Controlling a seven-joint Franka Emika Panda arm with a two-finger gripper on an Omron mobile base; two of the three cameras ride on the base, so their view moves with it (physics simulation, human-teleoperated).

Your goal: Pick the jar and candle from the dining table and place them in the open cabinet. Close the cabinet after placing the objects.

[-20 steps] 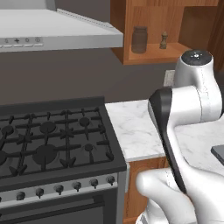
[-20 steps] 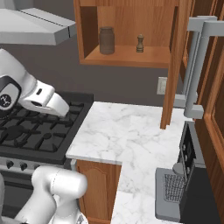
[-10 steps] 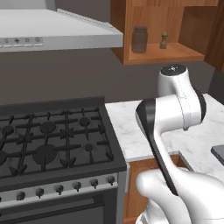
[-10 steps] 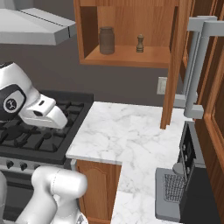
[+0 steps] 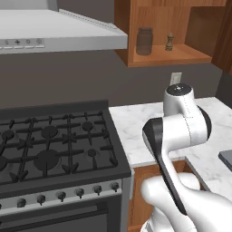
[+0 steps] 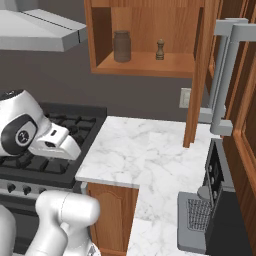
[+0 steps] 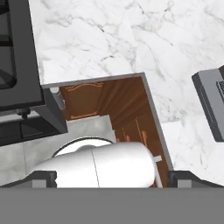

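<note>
Overhead, jar (image 6: pixel 121 46) sits near open cabinet's (image 6: pixel 145 64) left wall; tool (image 7: pixel 112 178) spread wide, empty

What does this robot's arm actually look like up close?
The arm is glossy white, built of thick rounded segments like fat tubes. Dark charcoal bands mark the joints, and one round end cap is dark grey with a few tiny light marks. In the right base view a boxier white part juts out beyond a dark round joint with a small white mark. No loose cables show.

2 base views flank arm, share cabinet (image 5: pixel 163 34); hand view looks down.
</note>
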